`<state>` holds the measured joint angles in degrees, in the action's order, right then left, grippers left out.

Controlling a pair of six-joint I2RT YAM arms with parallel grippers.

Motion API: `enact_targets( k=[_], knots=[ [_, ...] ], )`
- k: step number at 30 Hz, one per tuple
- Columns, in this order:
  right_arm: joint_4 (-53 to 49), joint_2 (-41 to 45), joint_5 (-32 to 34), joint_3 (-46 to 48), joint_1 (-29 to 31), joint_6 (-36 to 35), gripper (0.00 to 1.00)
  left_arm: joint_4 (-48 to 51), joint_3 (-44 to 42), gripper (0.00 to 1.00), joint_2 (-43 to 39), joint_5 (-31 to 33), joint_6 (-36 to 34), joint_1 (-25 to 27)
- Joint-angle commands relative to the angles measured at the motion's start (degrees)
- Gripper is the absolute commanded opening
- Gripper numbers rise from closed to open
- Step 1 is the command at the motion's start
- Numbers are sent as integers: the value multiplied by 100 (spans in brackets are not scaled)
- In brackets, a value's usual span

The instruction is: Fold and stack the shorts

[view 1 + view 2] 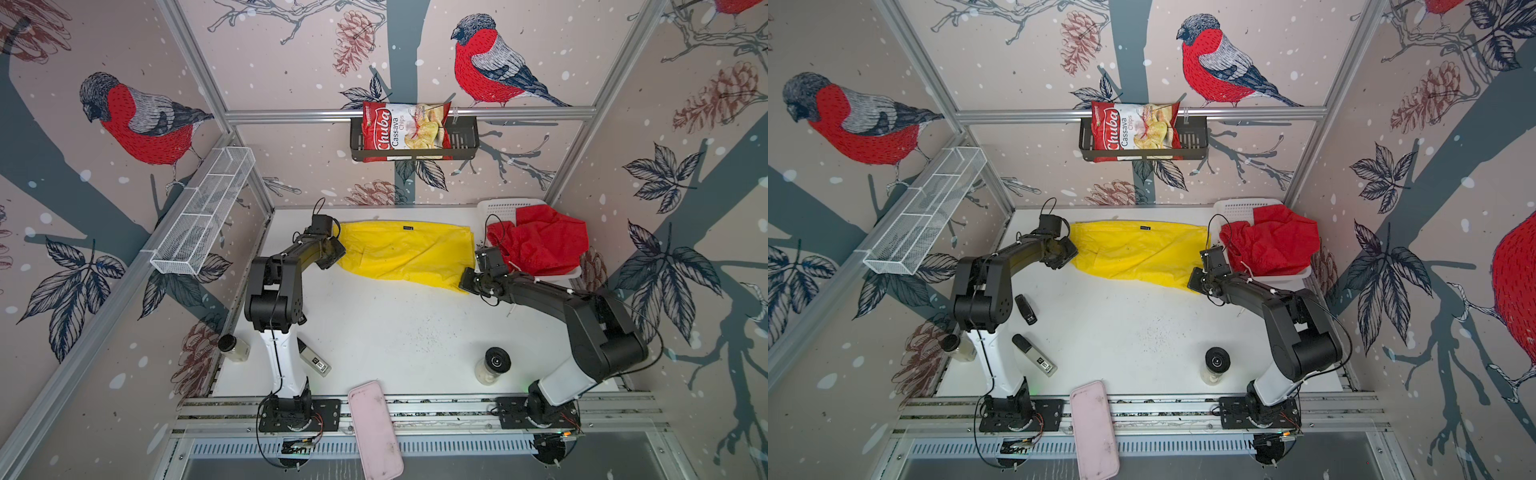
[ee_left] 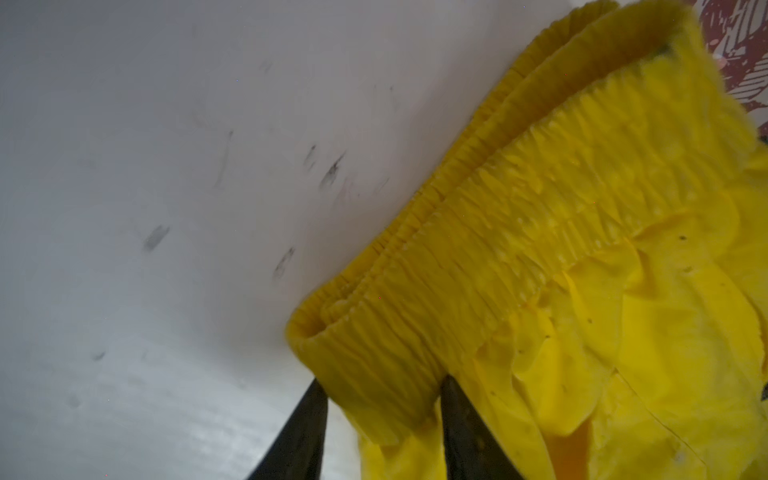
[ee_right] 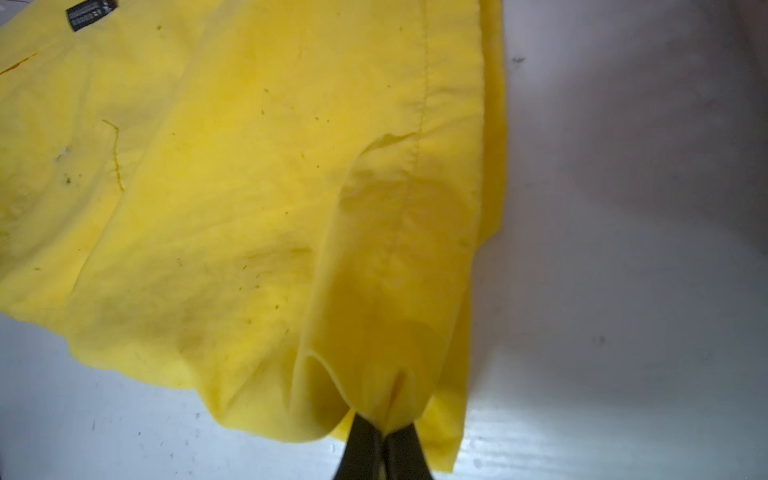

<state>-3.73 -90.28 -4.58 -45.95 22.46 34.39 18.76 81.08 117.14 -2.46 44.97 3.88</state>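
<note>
Two pairs of shorts are in view; the yellow shorts [image 1: 405, 253] lie spread on the white table [image 1: 395, 340] toward its far edge, waistband to the left and leg hems to the right, with a small dark label [image 1: 407, 227] near their far edge; the red shorts [image 1: 540, 241] sit crumpled in a heap on a white plastic basket [image 1: 498, 206] in the far right corner, near the yellow pair's right end; the left gripper [image 2: 382, 386] is at the near left corner of the yellow shorts, and in the left wrist view we see its two dark fingers [image 2: 305, 432] standing part-way apart astride the end of the gathered waistband, fabric filling the gap between them, though we cannot tell whether they truly pinch it; the right gripper [image 3: 384, 428] is at the near right corner of the same pair, its jaws pressed together on a bunched fold of the hem, which is drawn up into a ridge toward the grip; nearer on the table stands a black-lidded jar [image 1: 494, 365], and a pink tray [image 1: 374, 428] lies across the near edge; a chips bag [image 1: 405, 126] rests in a black wire shelf [image 1: 463, 141] on the far wall.
</note>
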Motion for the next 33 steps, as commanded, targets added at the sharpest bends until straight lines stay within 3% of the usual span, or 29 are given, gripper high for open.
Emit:
enact_targets(
  k=[1, 5, 14, 20, 25, 28, 32, 33],
  knots=[
    [-345, 332, 149, 225, 11, -172, 1, 356, 400, 37, 375, 237, 3, -36],
    [-699, 836, 567, 731, 9, -363, 0, 426, 663, 0, 628, 347, 12, -113],
    [-641, 1823, 285, 1987, 72, -598, 2, 633, 905, 0, 706, 518, -185, -290],
    [-1324, 2206, 538, 1350, 63, -501, 31, 614, 258, 0, 344, 445, -182, -88],
    [-1712, 2531, 998, 366, -68, -433, 49, 286, -1122, 0, -361, 319, -25, 189],
    [-1022, 2556, 458, 315, -61, -212, 48, 117, -1934, 0, -782, 3, 73, 305],
    [-279, 2006, -42, 62, 394, -28, 28, -297, -3066, 0, -1606, -617, 143, 743],
    [-218, 1803, -12, -90, 605, -91, 27, -344, -3274, 0, -1842, -763, 183, 850]
  ],
)
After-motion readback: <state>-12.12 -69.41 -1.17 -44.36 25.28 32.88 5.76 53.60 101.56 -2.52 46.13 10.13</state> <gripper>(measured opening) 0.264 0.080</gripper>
